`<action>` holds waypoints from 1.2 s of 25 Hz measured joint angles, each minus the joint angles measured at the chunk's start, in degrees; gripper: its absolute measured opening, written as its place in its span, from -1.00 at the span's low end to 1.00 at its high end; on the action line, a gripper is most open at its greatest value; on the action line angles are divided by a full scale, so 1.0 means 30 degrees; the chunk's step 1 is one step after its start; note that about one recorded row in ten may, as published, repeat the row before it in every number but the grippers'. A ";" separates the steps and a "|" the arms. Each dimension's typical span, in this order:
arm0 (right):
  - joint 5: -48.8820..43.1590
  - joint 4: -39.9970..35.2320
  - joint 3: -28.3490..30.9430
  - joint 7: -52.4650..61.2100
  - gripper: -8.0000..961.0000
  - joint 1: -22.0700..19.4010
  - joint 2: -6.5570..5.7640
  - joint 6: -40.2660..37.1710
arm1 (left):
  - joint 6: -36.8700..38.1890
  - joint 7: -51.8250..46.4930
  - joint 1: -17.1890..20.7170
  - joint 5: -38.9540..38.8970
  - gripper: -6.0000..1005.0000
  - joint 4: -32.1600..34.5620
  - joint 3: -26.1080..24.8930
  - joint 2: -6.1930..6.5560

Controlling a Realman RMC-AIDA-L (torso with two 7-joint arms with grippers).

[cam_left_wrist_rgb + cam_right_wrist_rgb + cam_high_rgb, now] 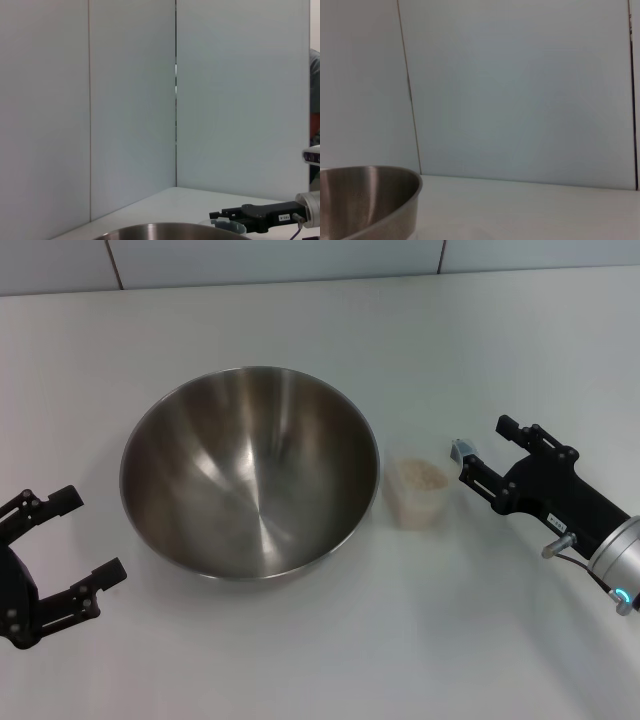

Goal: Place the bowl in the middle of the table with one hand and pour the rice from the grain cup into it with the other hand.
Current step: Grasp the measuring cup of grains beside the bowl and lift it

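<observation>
The steel bowl (pixel 250 472) stands upright and empty on the white table (pixel 330 640), a little left of centre. The clear grain cup (pixel 417 504) stands just right of the bowl, close to its rim, with the rice (pixel 420 476) in it. My right gripper (pixel 481 446) is open, just right of the cup, not holding it. My left gripper (pixel 93 534) is open and empty, left of the bowl near the front edge. The bowl's rim shows in the left wrist view (pixel 160 232) and its outer wall in the right wrist view (pixel 365 200). The left wrist view also shows the right gripper (pixel 235 216) beyond the bowl.
White wall panels (pixel 300 260) stand along the table's far edge and meet in a corner (pixel 176 150). Bare tabletop lies in front of the bowl and behind it.
</observation>
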 joint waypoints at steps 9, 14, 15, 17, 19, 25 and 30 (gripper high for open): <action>0.0001 0.0000 0.0123 -0.0002 0.47 -0.0026 0.0000 0.0066 | -0.0007 0.0000 0.0019 0.0000 0.72 -0.0011 0.0000 -0.0020; 0.0000 -0.0001 0.0665 -0.0112 0.37 -0.0139 0.0019 -0.0023 | 0.0063 0.0000 0.0066 0.0000 0.72 -0.0007 0.0001 -0.0031; 0.0000 -0.0001 0.0708 -0.0124 0.31 -0.0130 0.0023 -0.0057 | 0.0069 0.0000 0.0078 0.0001 0.72 -0.0002 0.0000 -0.0032; -0.0009 -0.0001 0.0727 -0.0129 0.21 -0.0110 0.0024 -0.0061 | 0.0074 0.0000 0.0104 0.0000 0.72 0.0007 0.0000 -0.0031; -0.0036 -0.0001 0.0732 -0.0136 0.06 -0.0055 0.0027 -0.0069 | 0.0080 -0.0001 0.0116 0.0000 0.72 0.0009 0.0000 -0.0031; -0.0084 0.0055 0.0728 -0.0084 -0.52 0.0056 0.0031 -0.0085 | 0.0083 0.0000 0.0109 0.0000 0.72 -0.0021 0.0001 -0.0031; -0.0033 0.0054 0.0755 -0.0063 -0.94 0.0064 0.0041 -0.0101 | 0.0084 0.0000 0.0080 0.0001 0.72 -0.0039 0.0000 -0.0031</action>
